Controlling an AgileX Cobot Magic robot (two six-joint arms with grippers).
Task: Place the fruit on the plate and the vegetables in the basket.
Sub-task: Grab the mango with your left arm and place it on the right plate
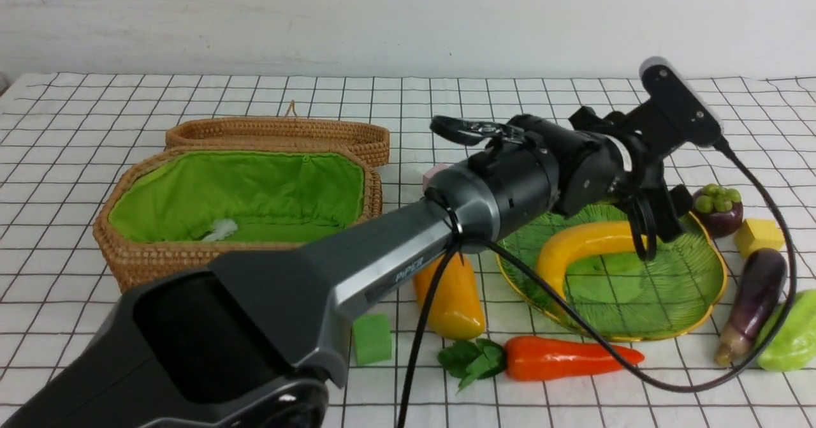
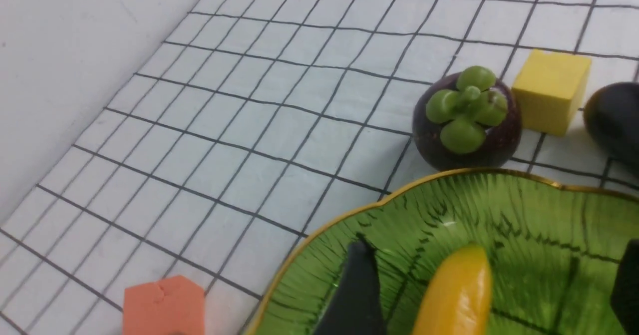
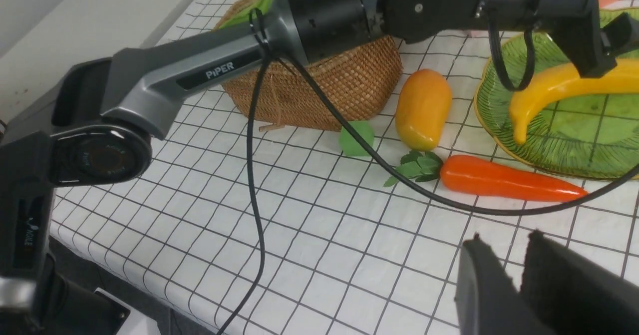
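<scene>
Well, the left gripper point(image 1: 669, 224) hangs with jaws apart astride the banana point(image 1: 574, 243) on the plate point(image 1: 695, 291). Rising crooked, a finger could snag the fruit and drag it off.

Left arm point(image 3: 199, 68) reads "PiPER" (white lettering).

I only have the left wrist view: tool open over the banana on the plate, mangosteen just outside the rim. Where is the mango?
Observer: The mango lies on the cloth between the basket and the plate, off the plate.
Operator: Any vegetables in the basket?
Observer: None; the carrot lies on the cloth in front of the plate.
Operator: Is the right tool carrying anything?
Observer: No, the right tool holds nothing and is clear of every piece.
</scene>
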